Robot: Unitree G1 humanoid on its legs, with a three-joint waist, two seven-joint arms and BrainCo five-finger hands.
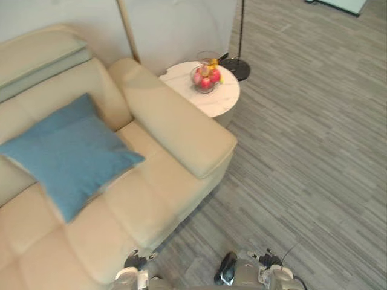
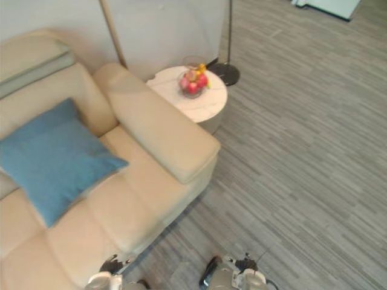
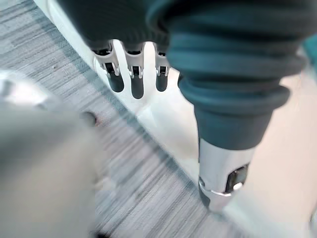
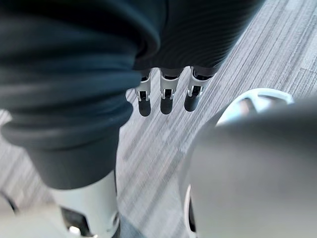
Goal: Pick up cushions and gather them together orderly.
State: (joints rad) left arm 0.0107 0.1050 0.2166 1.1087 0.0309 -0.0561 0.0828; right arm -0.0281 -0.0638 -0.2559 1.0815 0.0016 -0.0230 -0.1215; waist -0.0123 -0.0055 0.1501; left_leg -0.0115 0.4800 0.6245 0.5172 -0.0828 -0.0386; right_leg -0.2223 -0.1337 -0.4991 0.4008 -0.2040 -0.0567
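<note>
Looking down from the head camera, I have wide open grey floor (image 1: 302, 157) ahead and to my right. The cream sofa (image 1: 175, 130) takes the left side, its front edge running diagonally down toward me. Past the armrest a round white side table (image 1: 213, 101) stands close against the sofa, carrying a glass bowl of fruit (image 1: 205, 77). A dark lamp base (image 1: 237, 68) sits on the floor just behind it.

One cushion (image 1: 66, 154) lies on the sofa seat. It is plain blue and square, one corner pointing toward the armrest and its far side leaning on the backrest.

My left hand (image 3: 136, 84) hangs by the sofa's lower edge where it meets the floor, its fingers (image 3: 115, 79) straight and slack, holding nothing. My right hand (image 4: 167, 99) hangs over bare floor, likewise straight and relaxed, touching nothing.
</note>
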